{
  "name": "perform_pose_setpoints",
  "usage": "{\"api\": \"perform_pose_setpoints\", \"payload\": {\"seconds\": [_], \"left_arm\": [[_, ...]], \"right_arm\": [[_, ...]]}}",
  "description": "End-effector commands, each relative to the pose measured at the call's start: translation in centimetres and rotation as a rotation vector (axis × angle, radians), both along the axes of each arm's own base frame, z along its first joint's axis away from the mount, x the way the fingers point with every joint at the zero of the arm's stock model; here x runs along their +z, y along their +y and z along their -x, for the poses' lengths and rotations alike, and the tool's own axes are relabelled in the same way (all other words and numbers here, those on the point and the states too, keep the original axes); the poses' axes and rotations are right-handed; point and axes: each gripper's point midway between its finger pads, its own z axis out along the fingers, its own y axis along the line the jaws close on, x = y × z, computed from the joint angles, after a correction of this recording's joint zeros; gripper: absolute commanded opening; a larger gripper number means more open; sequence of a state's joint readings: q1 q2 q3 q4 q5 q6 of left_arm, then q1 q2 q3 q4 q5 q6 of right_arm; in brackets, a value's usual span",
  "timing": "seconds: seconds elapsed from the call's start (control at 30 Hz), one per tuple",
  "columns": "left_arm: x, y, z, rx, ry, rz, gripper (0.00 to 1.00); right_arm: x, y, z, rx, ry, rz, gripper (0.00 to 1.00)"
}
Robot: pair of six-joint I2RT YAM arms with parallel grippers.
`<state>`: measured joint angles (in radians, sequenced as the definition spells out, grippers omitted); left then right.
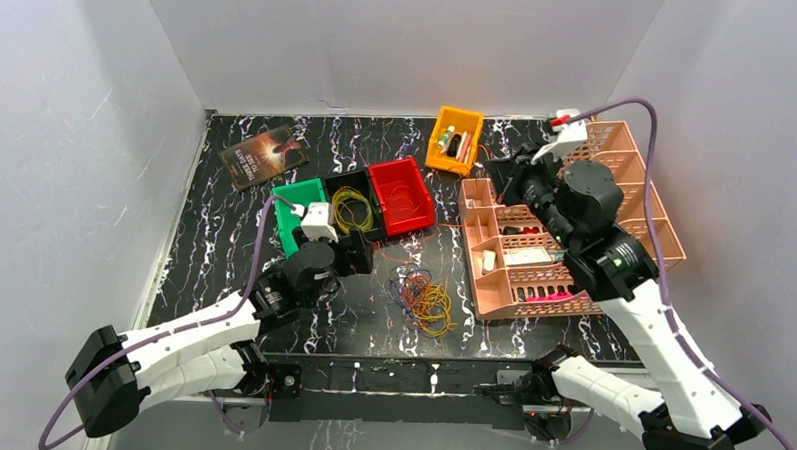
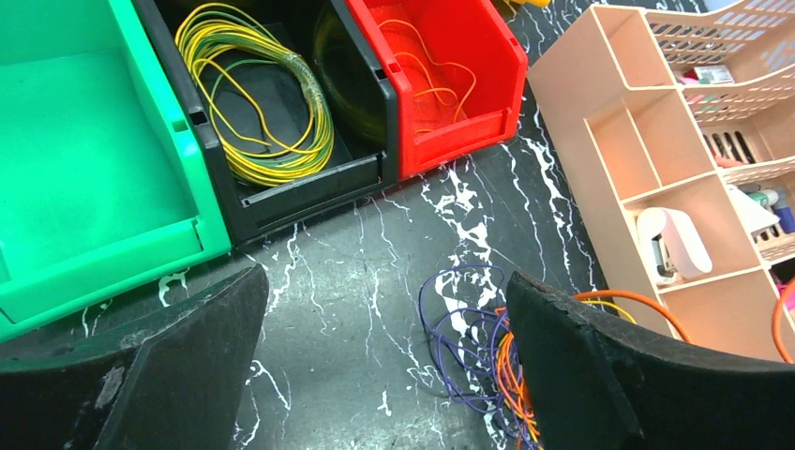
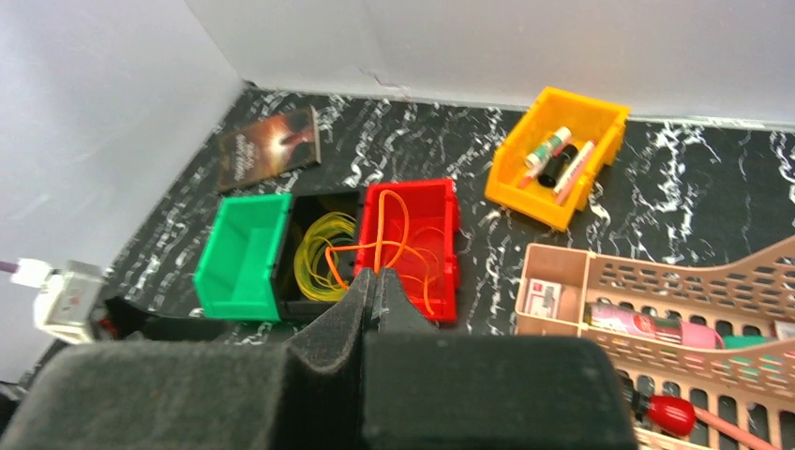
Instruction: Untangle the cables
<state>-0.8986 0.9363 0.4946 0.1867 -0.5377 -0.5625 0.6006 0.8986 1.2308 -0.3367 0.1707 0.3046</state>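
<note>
Left claw (image 2: 384, 292) spread wide beside cables (image 1: 424, 298); right claw (image 3: 372, 281) pinched closed. Book (image 1: 265, 152) lettering unreadable.

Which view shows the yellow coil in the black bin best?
Left wrist: the yellow coil lies close up in the black bin, loops distinct. Top external shows it whole but small; right wrist shows it far off and less sharp.

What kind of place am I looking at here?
Probably a robotics lab test cell: plain white walls box in a black white-veined tabletop, two white jointed arms reach over it, and a tangle of thin coloured wires lies there.
</note>
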Motion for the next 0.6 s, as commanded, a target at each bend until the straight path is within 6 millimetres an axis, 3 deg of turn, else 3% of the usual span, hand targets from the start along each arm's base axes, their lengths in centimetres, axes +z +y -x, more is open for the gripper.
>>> {"api": "perform_pose_setpoints", "payload": {"seconds": [0.0, 0.17, 0.37, 0.47, 0.57], "left_arm": [[-0.2, 0.7, 0.4, -0.010, 0.037, -0.076, 0.98], [-0.3, 1.3, 0.8, -0.004, 0.039, -0.077, 0.98], [1.3, 0.8, 1.3, -0.068, -0.011, -0.041, 0.98], [1.8, 0.4, 1.9, -0.126, -0.040, -0.035, 0.98], [2.3, 0.4, 2.5, -0.166, -0.069, -0.013, 0.98]], "right_arm": [[1.7, -0.7, -1.4, -0.068, -0.035, 0.030, 0.00], [2.4, 0.5, -3.1, -0.059, -0.051, 0.051, 0.00], [1.6, 1.0, -5.0, -0.090, -0.029, 0.083, 0.00], [2.3, -0.9, -5.6, -0.191, -0.047, 0.119, 0.00], [4.2, -4.1, -5.5, -0.331, -0.096, 0.157, 0.00]]}}
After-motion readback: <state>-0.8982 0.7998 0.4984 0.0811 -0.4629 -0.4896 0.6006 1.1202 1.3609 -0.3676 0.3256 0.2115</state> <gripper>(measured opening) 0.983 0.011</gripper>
